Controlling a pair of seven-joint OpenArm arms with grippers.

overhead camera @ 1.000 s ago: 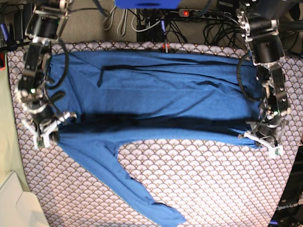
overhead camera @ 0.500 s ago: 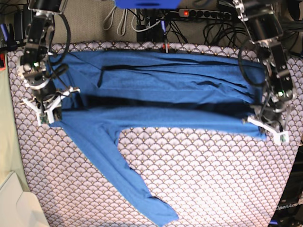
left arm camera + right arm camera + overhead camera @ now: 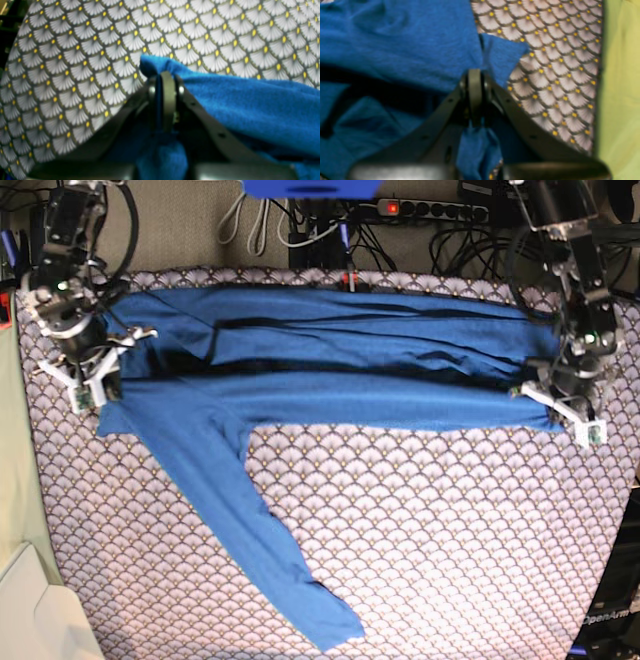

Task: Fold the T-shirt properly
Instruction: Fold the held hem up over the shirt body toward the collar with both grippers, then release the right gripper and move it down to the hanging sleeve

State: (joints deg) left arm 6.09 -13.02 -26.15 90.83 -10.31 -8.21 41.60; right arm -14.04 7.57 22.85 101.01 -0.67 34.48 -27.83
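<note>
The blue T-shirt [image 3: 340,370] lies as a long band across the far half of the table, its near edge doubled back toward the far edge. One long sleeve [image 3: 260,550] trails diagonally toward the front. On the right side of the base view, my left gripper [image 3: 565,412] is shut on the shirt's corner. The left wrist view shows that gripper [image 3: 163,75] pinching blue fabric [image 3: 250,105]. My right gripper [image 3: 92,388], on the left side of the base view, is shut on the other corner. In the right wrist view the gripper [image 3: 475,72] clamps a flap of the shirt [image 3: 407,45].
A scallop-patterned grey-white cloth [image 3: 450,530] [image 3: 75,62] [image 3: 557,75] covers the table and also shows under the grippers. A power strip [image 3: 430,208] and cables run behind the far edge. A pale yellow-green surface [image 3: 620,87] borders the table, with a cream box [image 3: 30,610] at the front left.
Both grippers have carried the shirt's near edge toward the far side of the table. The folded band is narrower and the loose sleeve has been dragged farther back.
</note>
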